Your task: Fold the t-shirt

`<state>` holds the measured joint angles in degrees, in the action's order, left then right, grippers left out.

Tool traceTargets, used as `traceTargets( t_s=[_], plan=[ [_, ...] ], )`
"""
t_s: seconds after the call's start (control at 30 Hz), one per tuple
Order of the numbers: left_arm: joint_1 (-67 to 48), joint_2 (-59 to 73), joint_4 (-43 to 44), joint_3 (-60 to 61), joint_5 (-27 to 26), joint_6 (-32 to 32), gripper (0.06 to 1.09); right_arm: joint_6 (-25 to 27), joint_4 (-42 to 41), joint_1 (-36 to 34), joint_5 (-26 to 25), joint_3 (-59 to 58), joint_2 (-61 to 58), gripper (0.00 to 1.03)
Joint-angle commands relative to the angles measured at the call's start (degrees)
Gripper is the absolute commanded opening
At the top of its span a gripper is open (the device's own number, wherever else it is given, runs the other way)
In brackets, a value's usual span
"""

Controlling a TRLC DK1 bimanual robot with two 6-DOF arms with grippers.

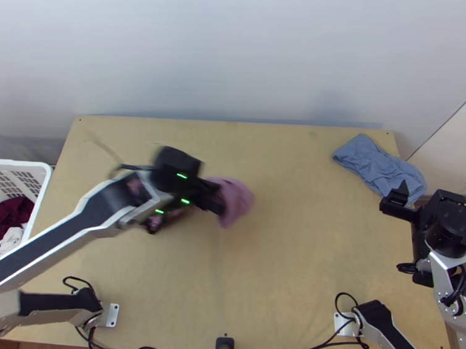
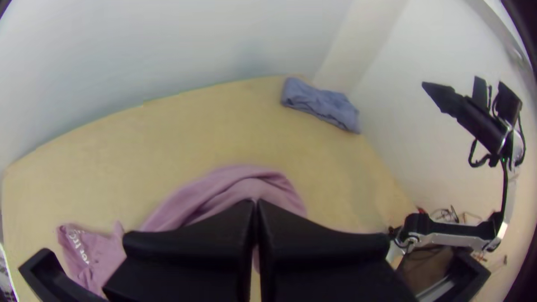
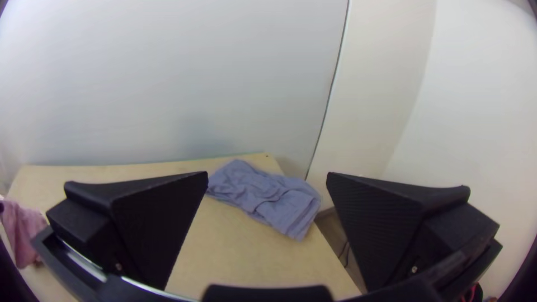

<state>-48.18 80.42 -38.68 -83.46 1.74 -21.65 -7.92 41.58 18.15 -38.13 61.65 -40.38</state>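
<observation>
The left hand (image 2: 255,204) is clamped on the mauve-pink, bunched cloth t-shirt (image 2: 204,196); lowering it unevenly could crumple folds beneath. Right hand's (image 3: 267,176) fingers: apart.

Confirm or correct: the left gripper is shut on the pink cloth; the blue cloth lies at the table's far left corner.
Wrong corner: the top view shows the blue cloth at the far right one. The left gripper is shut on the pink cloth.
</observation>
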Motion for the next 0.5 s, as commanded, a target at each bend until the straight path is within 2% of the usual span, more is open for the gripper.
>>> traceTargets(
  t_s=[0.0, 0.27, 0.3, 0.37, 0.4, 0.47],
  plan=[
    [-15.36, 13.44, 0.27, -10.14, 1.69, -0.06, 0.09, -0.25, -0.27, -1.45, -0.02, 0.23, -0.49, 0.99],
    [-24.59, 25.66, 0.09, -22.89, 1.34, -0.76, 0.11, -0.16, -0.45, -3.83, -0.02, 1.02, -1.81, 0.99],
    [-24.59, 26.36, -0.35, -24.73, 1.25, -1.29, 0.22, -0.25, -0.45, -3.83, 0.07, 0.84, -1.89, 0.99],
    [-24.24, 27.24, -2.81, -28.42, 1.25, -1.91, 0.66, -0.34, -0.54, -3.83, 0.07, 0.58, -2.42, 0.99],
    [-23.97, 27.86, -5.45, -30.88, 1.34, -1.91, 0.83, -0.51, -0.54, -3.83, 0.07, 0.49, -2.86, 0.99],
    [-23.1, 28.39, -10.63, -34.58, 1.34, -1.82, 1.04, -0.78, -0.63, -3.83, 0.16, 0.49, -3.74, 0.99]
  ],
)
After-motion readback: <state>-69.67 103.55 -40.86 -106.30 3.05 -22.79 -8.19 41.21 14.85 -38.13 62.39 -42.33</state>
